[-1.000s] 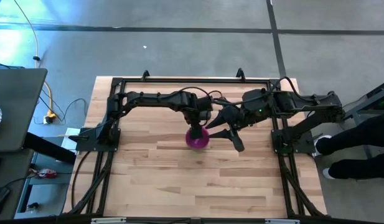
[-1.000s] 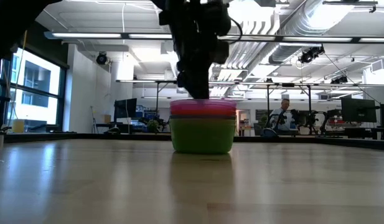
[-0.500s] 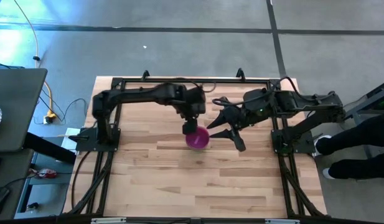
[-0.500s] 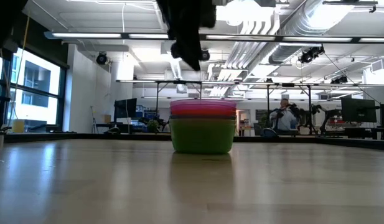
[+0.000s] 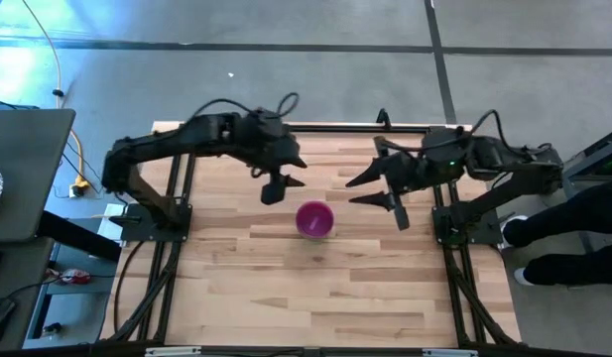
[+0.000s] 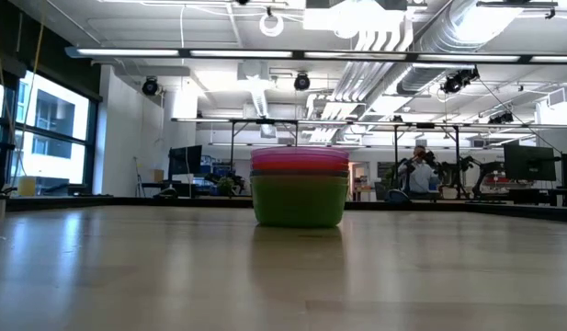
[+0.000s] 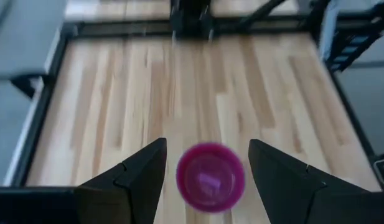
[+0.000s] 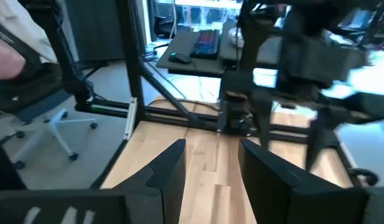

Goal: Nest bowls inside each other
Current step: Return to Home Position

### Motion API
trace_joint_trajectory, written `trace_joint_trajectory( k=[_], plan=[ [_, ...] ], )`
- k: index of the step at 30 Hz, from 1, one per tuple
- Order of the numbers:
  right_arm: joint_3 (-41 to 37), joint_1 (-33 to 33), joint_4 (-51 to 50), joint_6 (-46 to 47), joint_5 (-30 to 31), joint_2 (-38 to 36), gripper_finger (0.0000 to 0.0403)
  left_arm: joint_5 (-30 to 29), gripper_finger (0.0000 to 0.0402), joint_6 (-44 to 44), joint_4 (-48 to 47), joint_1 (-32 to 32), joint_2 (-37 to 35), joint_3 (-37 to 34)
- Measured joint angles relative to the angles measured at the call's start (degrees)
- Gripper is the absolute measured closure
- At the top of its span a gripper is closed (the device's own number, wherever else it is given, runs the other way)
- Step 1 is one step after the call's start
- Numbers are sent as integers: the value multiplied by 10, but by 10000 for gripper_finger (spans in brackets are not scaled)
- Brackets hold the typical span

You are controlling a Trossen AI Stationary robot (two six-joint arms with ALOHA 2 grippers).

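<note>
Held left gripper and right gripper partly open, empty, apart from the nested bowls on the worktop, nesting apparently done.

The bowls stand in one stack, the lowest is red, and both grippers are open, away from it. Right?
No: the low view shows the lowest bowl is green, not red. The rest holds: one stack, left gripper and right gripper open, away from it.

Bowl stack only obstacle on table; free passage all sides, above.
</note>
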Motion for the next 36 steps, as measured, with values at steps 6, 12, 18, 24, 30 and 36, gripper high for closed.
trace_joint_trajectory(
  k=[6,12,18,24,30,36],
  plan=[
    [0,0,-10,-25,26,-23,263,10,185,17,34,-17,-55,0],
    [0,0,-14,-41,39,-49,263,33,186,18,93,-17,-115,-35],
    [0,0,-20,-52,50,-76,263,34,186,8,176,-14,-178,-106],
    [0,0,-34,-65,58,-96,263,34,186,-3,281,-14,-235,-197],
    [0,0,-66,-61,74,-111,263,30,186,-16,379,-14,-289,-282],
    [0,0,-90,-61,109,-135,263,28,186,-36,430,-1,-332,-334]
  ],
)
